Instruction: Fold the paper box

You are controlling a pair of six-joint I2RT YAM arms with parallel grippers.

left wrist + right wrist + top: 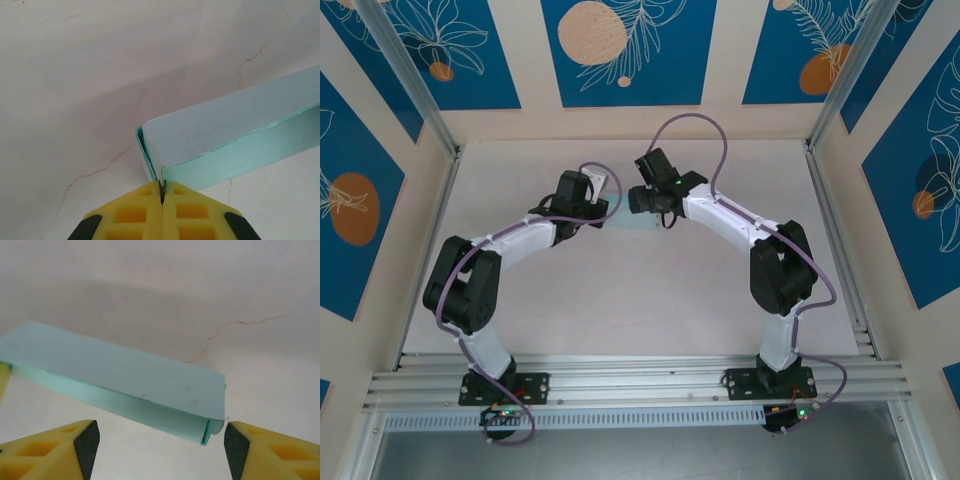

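Observation:
The paper box [125, 377] is a pale light-blue shallow rectangular box, folded up and held a little above the table. In the left wrist view the paper box [225, 125] runs off to the right, and my left gripper [161, 194] is shut on the thin card edge at its near corner. My right gripper [160, 445] stands open at the box's other end, its black pads [235, 445] apart on either side and just below that end. From above, the left gripper [608, 203] and the right gripper [642, 198] meet at the table's far middle, with the paper box [626, 223] between them.
The pale table top [640, 300] has fine cracks. Aluminium posts [415, 85] and panelled walls enclose the back and sides. A metal rail [640, 380] runs along the near edge by the arm bases. A purple cable [695, 125] loops over the right arm.

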